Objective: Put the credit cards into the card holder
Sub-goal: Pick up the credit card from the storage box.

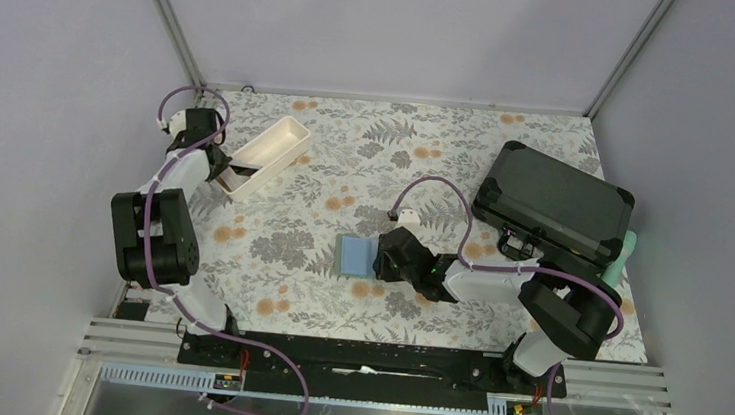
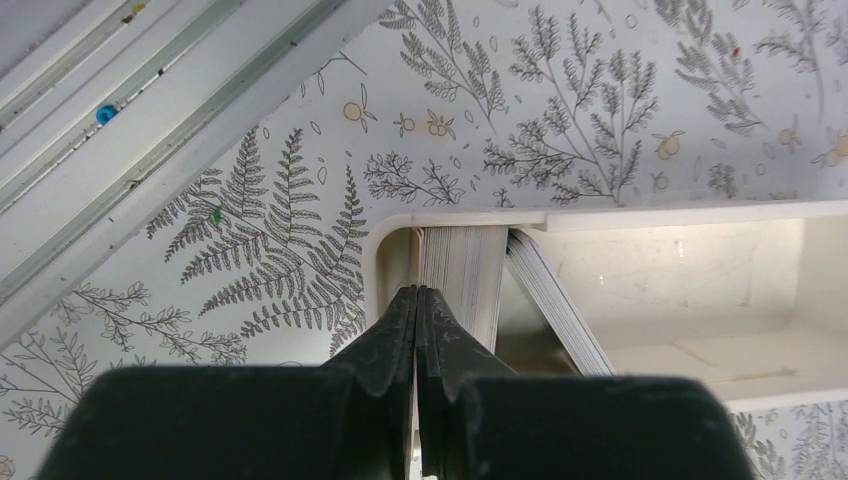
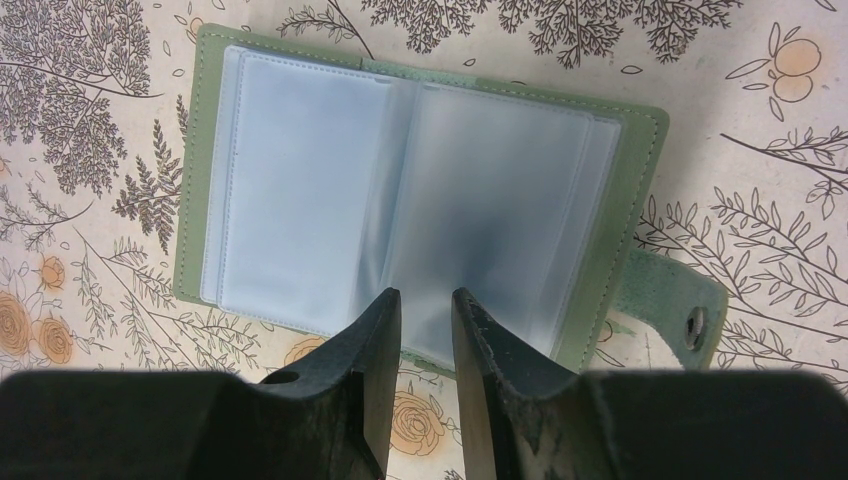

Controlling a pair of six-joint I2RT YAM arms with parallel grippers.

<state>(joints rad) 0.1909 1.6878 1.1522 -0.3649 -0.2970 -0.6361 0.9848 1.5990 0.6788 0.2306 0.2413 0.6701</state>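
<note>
Card pickup seemed in hand: the left gripper [image 2: 417, 300] had its jaws together against the credit cards [image 2: 462, 268] standing in the white tray [image 2: 690, 214], a pinch unconfirmed. The right gripper [image 3: 427, 325], jaws apart, hovered at the open card holder [image 3: 300, 190] mid-table. Next called for lifting one card cleanly.

Bright, even light w/ soft shadows; wrist-cam foregrounds blurry.

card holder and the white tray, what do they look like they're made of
The card holder has a green cover that looks like matte leather or faux leather, with a stitched edge and a metal snap on its tab. Its pockets look like soft frosted plastic, translucent with seams. The white tray seems to be hard plastic, smooth with a slight sheen, a rounded corner and faint scuffs, though it could be ceramic.
</note>
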